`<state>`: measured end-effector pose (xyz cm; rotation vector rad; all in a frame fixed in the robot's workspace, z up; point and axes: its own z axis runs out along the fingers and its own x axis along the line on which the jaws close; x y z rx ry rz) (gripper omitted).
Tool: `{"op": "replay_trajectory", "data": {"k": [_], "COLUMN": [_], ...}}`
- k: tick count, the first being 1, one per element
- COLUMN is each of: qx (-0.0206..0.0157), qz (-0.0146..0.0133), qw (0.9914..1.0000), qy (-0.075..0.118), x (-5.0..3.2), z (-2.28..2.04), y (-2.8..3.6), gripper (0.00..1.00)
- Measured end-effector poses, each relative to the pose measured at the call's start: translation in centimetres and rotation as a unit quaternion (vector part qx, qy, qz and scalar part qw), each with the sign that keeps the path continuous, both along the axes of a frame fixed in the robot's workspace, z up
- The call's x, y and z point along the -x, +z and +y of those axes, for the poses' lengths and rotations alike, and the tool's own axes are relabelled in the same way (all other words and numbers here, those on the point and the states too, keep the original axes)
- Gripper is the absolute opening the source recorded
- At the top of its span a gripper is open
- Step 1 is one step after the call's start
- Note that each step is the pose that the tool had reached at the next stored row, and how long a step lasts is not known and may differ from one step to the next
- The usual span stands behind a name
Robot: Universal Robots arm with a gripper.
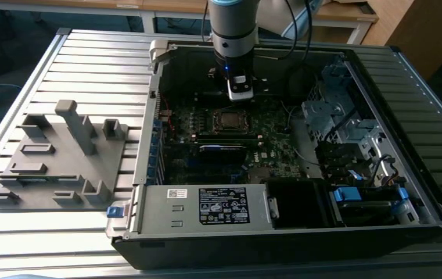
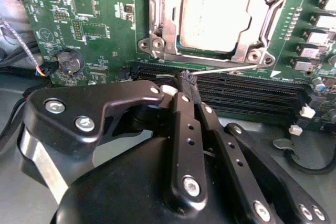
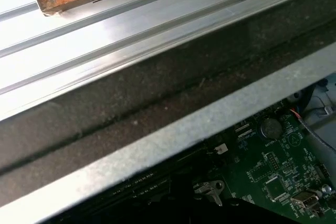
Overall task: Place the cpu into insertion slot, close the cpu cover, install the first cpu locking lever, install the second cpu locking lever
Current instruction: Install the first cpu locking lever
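Observation:
The cpu (image 2: 212, 17) lies flat in its socket on the green motherboard, its dull silver top showing. The shiny cpu cover (image 2: 262, 17) is folded down around it as a frame. A thin wire locking lever (image 2: 226, 68) runs along the socket's edge next to the memory slots. Its free end meets the tips of my gripper (image 2: 187, 81). The black fingers (image 2: 181, 124) are pressed together; I cannot tell whether they pinch the lever or only touch it. In the exterior view, my gripper (image 1: 239, 97) hangs inside the open case just behind the cpu (image 1: 231, 120).
Black memory slots (image 2: 252, 95) sit right beside the socket. The case walls (image 1: 151, 116), a drive cage (image 1: 337, 116) and the power supply (image 1: 205, 206) ring the board. A grey fixture (image 1: 58, 157) with pegs stands on the slatted table at the exterior view's left.

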<state>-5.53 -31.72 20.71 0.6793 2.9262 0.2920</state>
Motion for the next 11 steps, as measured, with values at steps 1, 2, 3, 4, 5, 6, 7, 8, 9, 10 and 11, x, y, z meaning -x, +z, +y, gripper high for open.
{"op": "replay_trajectory", "data": {"k": [1,2,3,4,5,6,7,8,9,10,11], "qx": [-0.0001,-0.0001,0.0000,0.0000,0.0000,-0.0001,-0.0002,-0.0001,0.0000,0.0000,0.0000], "qz": [-0.0005,-0.0005,-0.0006,-0.0007,-0.0007,-0.0009,-0.0016,-0.0026,-0.0038,-0.0047,-0.0054], "qw": [1.00000,1.00000,1.00000,1.00000,1.00000,1.00000,1.00000,1.00000,0.99999,0.99999,0.99999], "qy": [0.000,0.000,0.000,0.000,0.000,0.000,0.000,0.000,0.000,0.000,0.000], "x": [-0.01,-0.01,-0.01,0.00,0.00,0.00,0.01,0.01,0.01,0.01,0.01], "z": [0.00,0.00,0.00,0.00,0.00,0.00,0.00,0.00,0.00,0.00,0.00], "y": [0.00,0.00,0.00,0.00,0.00,-0.03,-0.10,-0.18,-0.27,-0.34,-0.39], "gripper": [0.11,0.11,0.11,0.11,0.11,0.11,0.11,0.11,0.11,0.11,0.11]}}
